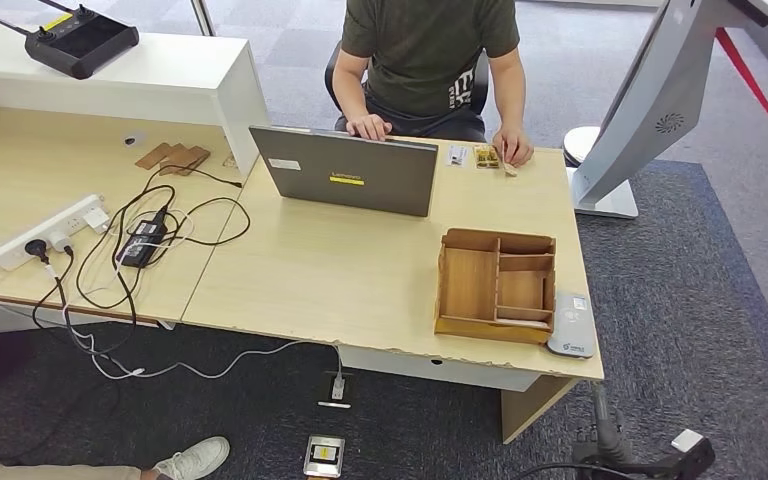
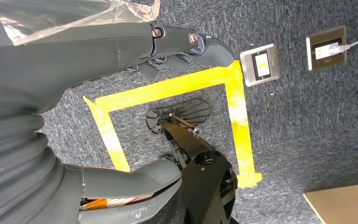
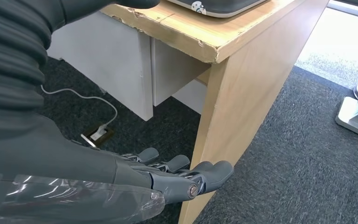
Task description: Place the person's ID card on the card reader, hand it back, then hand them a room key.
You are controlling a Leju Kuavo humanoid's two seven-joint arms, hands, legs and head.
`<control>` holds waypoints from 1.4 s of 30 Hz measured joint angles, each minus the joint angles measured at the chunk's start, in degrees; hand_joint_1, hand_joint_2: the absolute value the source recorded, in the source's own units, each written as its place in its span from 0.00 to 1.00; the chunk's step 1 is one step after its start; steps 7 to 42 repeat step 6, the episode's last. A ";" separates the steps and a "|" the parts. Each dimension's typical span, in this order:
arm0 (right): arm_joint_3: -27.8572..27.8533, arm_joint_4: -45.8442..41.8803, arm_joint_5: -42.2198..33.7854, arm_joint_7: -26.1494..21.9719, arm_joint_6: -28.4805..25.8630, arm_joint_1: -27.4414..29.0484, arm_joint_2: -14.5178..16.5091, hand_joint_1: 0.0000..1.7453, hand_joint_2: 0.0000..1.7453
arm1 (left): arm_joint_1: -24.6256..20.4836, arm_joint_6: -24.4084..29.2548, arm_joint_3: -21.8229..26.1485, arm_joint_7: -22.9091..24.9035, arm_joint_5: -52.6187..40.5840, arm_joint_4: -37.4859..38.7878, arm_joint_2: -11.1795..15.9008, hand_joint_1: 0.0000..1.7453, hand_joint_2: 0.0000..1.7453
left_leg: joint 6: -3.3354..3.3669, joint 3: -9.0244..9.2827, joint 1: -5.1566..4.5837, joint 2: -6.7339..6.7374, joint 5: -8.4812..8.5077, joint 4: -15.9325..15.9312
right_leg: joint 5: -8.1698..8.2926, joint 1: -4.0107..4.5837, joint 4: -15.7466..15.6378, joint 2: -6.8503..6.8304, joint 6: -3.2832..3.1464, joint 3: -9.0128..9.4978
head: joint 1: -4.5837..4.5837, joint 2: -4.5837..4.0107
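Note:
A grey card reader (image 1: pixel 571 325) lies at the desk's near right corner, beside a wooden organizer (image 1: pixel 496 285); its edge also shows in the right wrist view (image 3: pixel 214 5). Across the desk sits a person (image 1: pixel 428 60), one hand at the laptop and the other hand (image 1: pixel 513 148) resting on the desk by a small white card (image 1: pixel 457 155) and a yellow-patterned item (image 1: pixel 486 156). My left hand (image 2: pixel 168 46) hangs over the carpet, fingers straight and empty. Next to the desk leg (image 3: pixel 233 121) my right hand (image 3: pixel 168 175) hangs with its fingers extended, holding nothing.
A grey laptop (image 1: pixel 348 178) stands open mid-desk. A power strip (image 1: pixel 50 232) and black cables (image 1: pixel 150 245) cover the left desk. A grey kiosk stand (image 1: pixel 640 110) rises at the right. Floor sockets (image 2: pixel 260 64) and yellow tape (image 2: pixel 177 86) mark the carpet below me.

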 joint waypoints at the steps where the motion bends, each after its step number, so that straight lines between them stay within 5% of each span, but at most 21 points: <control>1: 0.03 0.00 0.00 0.01 -0.02 0.01 -0.02 0.00 1.00 | 0.00 0.00 -0.02 -0.01 -0.01 0.00 0.00 0.00 1.00 | 0.00 0.00 0.00 0.00 0.00 0.00 | 0.00 0.00 0.00 0.00 0.00 0.00 | 0.00 0.00; 42: 0.22 0.00 0.00 0.01 -0.07 0.03 -0.04 0.00 1.00 | 0.00 0.00 -0.09 -0.05 -0.07 0.00 0.00 0.00 1.00 | 0.00 0.00 0.00 0.00 0.00 0.00 | 0.00 0.00 0.00 0.00 0.00 -0.01 | 0.00 0.00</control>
